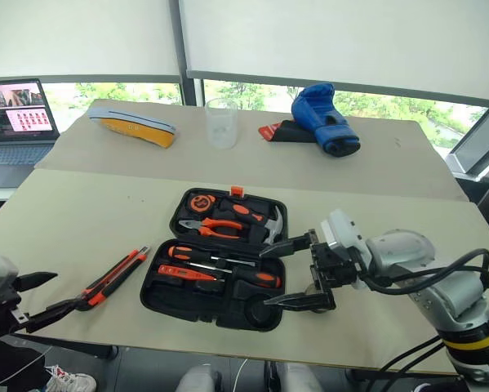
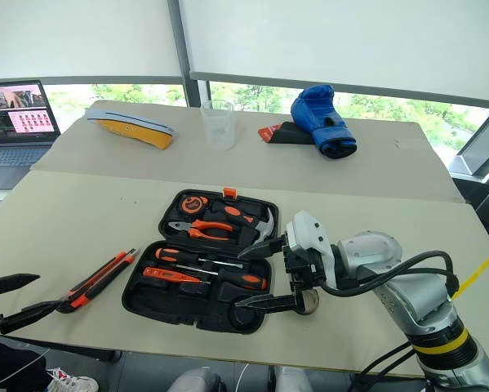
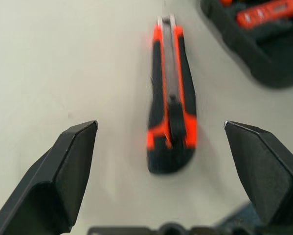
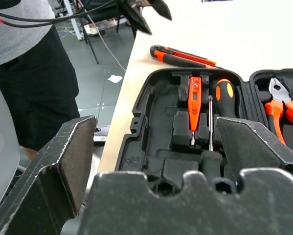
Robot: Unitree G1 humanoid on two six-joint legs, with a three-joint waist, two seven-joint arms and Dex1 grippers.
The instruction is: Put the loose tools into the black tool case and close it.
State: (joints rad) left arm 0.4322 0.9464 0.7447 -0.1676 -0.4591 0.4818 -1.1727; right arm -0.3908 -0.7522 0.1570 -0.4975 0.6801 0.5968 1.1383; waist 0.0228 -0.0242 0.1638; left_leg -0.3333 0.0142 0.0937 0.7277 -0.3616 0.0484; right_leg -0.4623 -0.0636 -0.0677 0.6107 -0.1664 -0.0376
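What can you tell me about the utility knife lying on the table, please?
The utility knife is long and slim, with a black body, orange edging and a black slider on top; it looks like plastic with a metal blade channel. It lies flat on the pale table, apart from and to the left of the open black tool case, angled diagonally. The left hand hovers open with its fingers either side of the knife's butt end, not gripping it.

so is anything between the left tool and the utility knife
Nothing visible. The left tool is open, and the utility knife lies flat on bare table straight ahead between its fingers. The black tool case sits off to the side, apart from the knife.
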